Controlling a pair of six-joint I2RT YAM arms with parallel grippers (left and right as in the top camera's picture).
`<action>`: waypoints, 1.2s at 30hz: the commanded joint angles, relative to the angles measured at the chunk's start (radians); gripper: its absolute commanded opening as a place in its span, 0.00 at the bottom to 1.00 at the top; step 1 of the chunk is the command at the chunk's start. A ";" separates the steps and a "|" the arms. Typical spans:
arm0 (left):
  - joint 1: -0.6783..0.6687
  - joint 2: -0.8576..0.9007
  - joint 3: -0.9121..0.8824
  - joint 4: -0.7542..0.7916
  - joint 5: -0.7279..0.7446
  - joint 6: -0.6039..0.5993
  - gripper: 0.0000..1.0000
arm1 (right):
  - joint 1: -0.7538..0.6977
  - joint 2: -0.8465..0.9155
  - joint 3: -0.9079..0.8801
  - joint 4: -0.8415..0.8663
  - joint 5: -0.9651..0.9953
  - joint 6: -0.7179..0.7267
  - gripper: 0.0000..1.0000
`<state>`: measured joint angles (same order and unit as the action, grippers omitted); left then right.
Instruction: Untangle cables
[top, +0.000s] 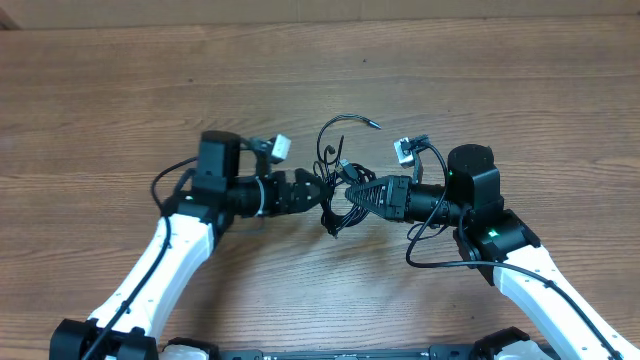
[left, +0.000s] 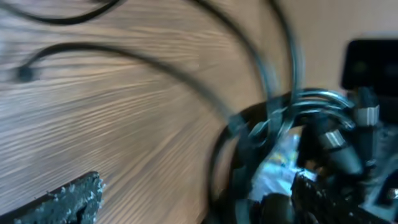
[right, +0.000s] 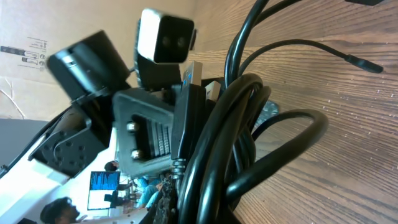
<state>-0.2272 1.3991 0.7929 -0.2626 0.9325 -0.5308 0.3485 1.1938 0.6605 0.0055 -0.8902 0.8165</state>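
Observation:
The cables (top: 335, 190) are thin black cords bunched in one small coil at the table's middle. One loop rises behind the coil and ends in a plug tip (top: 375, 126). My right gripper (top: 352, 193) comes in from the right and is shut on the coil, whose strands fill the right wrist view (right: 249, 137). My left gripper (top: 316, 192) comes in from the left, right beside the coil. In the blurred left wrist view its fingers (left: 186, 208) stand wide apart, with the coil (left: 273, 124) by the right finger. A loose strand with a plug tip (left: 23, 73) sticks out above the wood.
The wooden table (top: 120, 90) stretches all round. The left arm's wrist and its camera (right: 165, 37) sit close in front of my right gripper. Thicker black arm cables (top: 440, 250) hang beside the right arm.

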 joint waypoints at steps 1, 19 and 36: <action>-0.056 -0.006 -0.006 0.075 0.009 -0.173 0.93 | -0.002 -0.014 0.013 0.008 -0.012 0.003 0.04; -0.145 0.002 -0.006 0.037 -0.343 -0.404 0.04 | -0.002 -0.014 0.013 0.047 -0.135 -0.067 0.07; -0.041 0.002 -0.006 0.134 -0.360 -0.211 0.04 | -0.002 -0.013 0.013 -0.044 -0.072 -0.200 0.64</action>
<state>-0.2806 1.3952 0.7914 -0.1387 0.6079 -0.8684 0.3428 1.1995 0.6613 -0.0158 -0.9916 0.6441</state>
